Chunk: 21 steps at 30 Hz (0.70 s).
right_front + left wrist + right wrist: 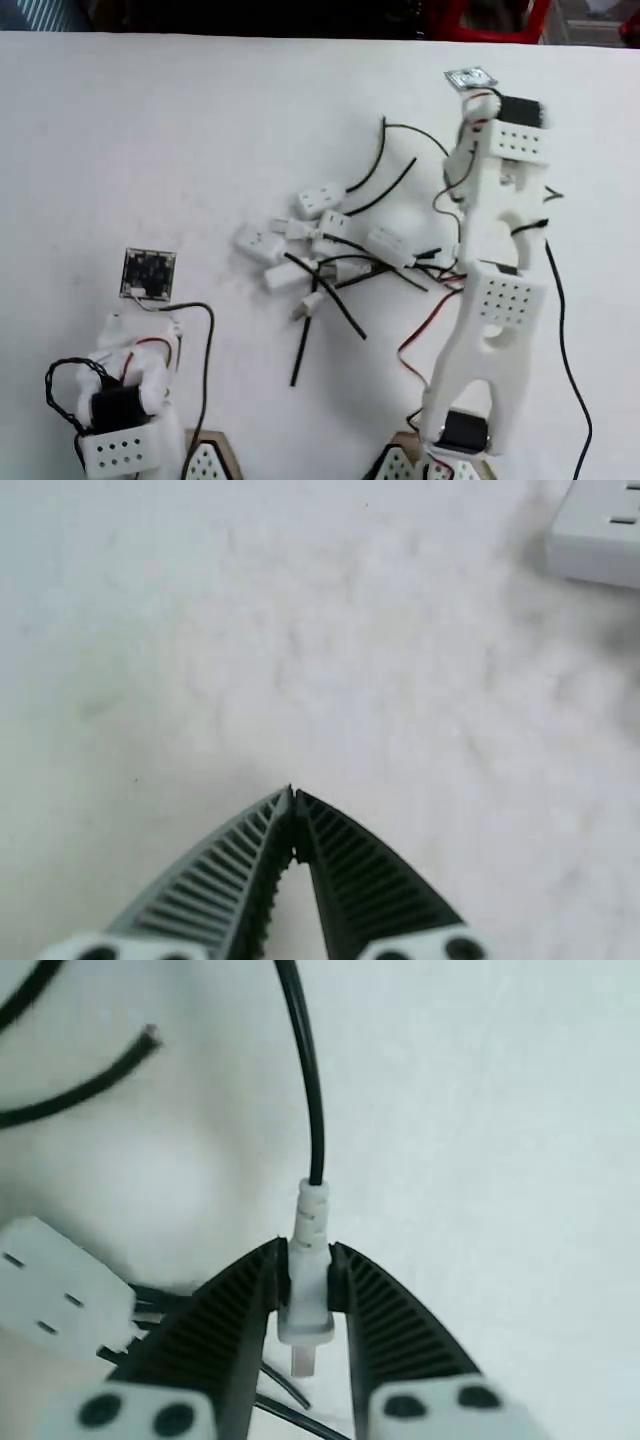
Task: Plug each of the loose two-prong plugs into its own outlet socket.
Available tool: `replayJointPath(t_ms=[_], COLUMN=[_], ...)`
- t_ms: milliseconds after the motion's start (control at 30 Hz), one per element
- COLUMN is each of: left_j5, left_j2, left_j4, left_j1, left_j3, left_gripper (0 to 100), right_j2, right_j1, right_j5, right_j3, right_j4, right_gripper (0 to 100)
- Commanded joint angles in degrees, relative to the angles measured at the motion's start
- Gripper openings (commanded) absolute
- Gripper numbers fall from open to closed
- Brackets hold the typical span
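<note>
The right gripper (pixel 305 1252) is clenched on a white two-prong plug (pixel 305 1305), which is gripped across its narrow body between the two ribbed fingers (pixel 235 1305). One metal prong is seen below the plug body, pointing back into the gap between the fingers, while the black cord (pixel 312 1090) leads away past the fingertips over the white table (pixel 150 130). A white socket block (pixel 55 1285) lies beside this gripper, close to one finger but not touching the plug. In the high view, further socket blocks (pixel 322 198) are heaped with tangled black cords at the table's middle. The left gripper (pixel 293 795) is closed on nothing, its tips meeting above bare table, and only the corner of another socket block (pixel 600 540) is seen well apart from it. Several faults are to be expected from this state. Because the prongs appear to face into the gripper, insertion is judged impossible until the plug is turned or re-gripped, and the plug may be dropped during that change. The grip area is small, so the plug may be twisted between the fingers by the stiffness of the cord. The socket blocks appear unfixed and light; a block is likely to be pushed away unless it is braced, and the left gripper is not placed for bracing. The trailing cord may also be caught in the heap and drag neighbouring blocks.
</note>
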Motion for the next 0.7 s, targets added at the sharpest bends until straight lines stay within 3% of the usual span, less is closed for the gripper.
replayJointPath(t_ms=[0,200,500,667], left_j5=[-0.4,-0.4,-0.4,-0.4], left_j2=[-0.6,-0.6,-0.6,-0.6], left_j4=[-1.1,-1.1,-1.1,-1.1], left_j1=[-0.5,-0.5,-0.5,-0.5], left_j3=[-0.2,-0.2,-0.2,-0.2], left_gripper=[2,2,2,2], right_j2=[-3.9,-1.0,3.3,3.6], right_j1=[3.3,6.0,6.2,6.2], right_j5=[10.0,20.7,21.4,21.4], right_j3=[1.5,8.3,8.8,8.8], right_j4=[0.7,0.7,0.7,0.9], right_gripper=[1.7,1.7,2.2,8.4])
